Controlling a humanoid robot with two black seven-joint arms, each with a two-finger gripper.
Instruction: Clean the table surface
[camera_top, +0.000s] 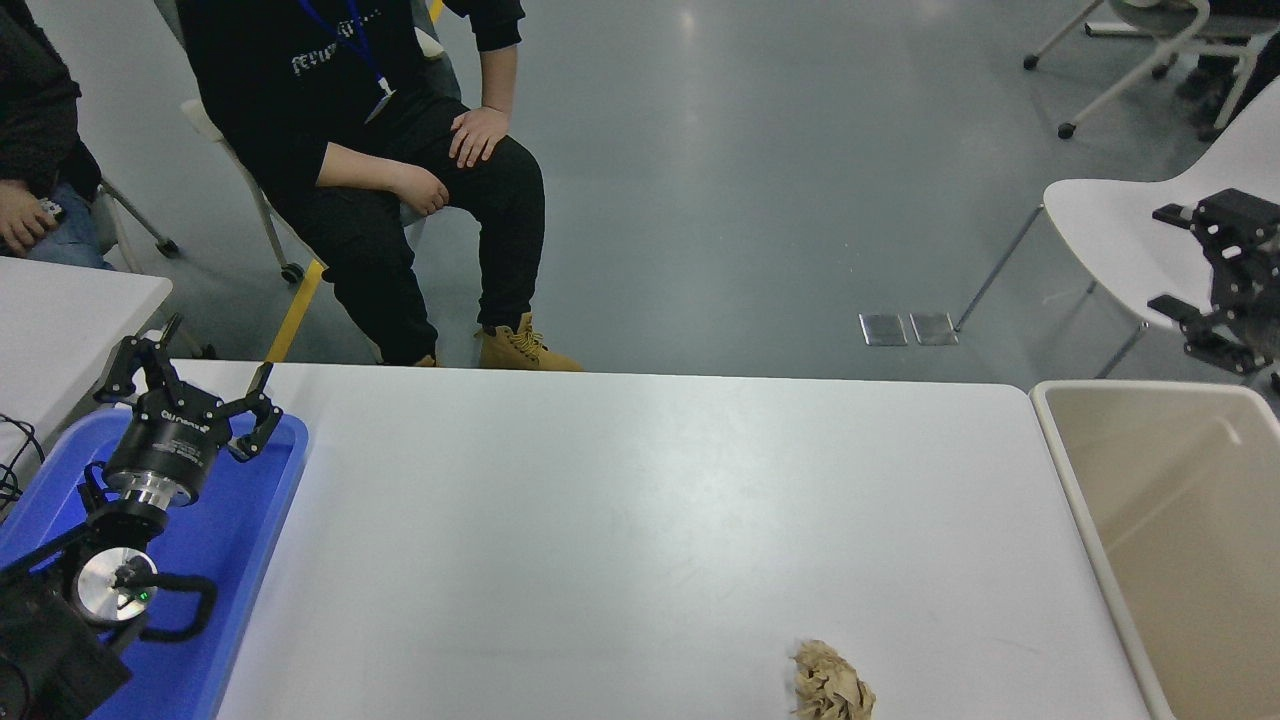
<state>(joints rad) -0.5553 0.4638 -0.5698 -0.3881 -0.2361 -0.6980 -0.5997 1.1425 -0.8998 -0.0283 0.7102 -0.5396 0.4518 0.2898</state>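
Note:
The table surface (620, 520) is a wide matte white top filling the middle of the head view. A crumpled ball of brown paper (830, 684) lies on it near the front edge, right of centre. My right gripper (1172, 262) is at the far right edge, raised above the bin's far end and well away from the paper; its fingers are spread open and hold nothing. My left gripper (188, 374) is parked open over the blue tray at the lower left.
A blue tray (245, 530) sits at the table's left end. A beige bin (1180, 530) stands against its right end. A person in black (370, 150) sits beyond the far edge, another's hand (20, 225) at upper left. A white chair (1150, 230) is behind the bin.

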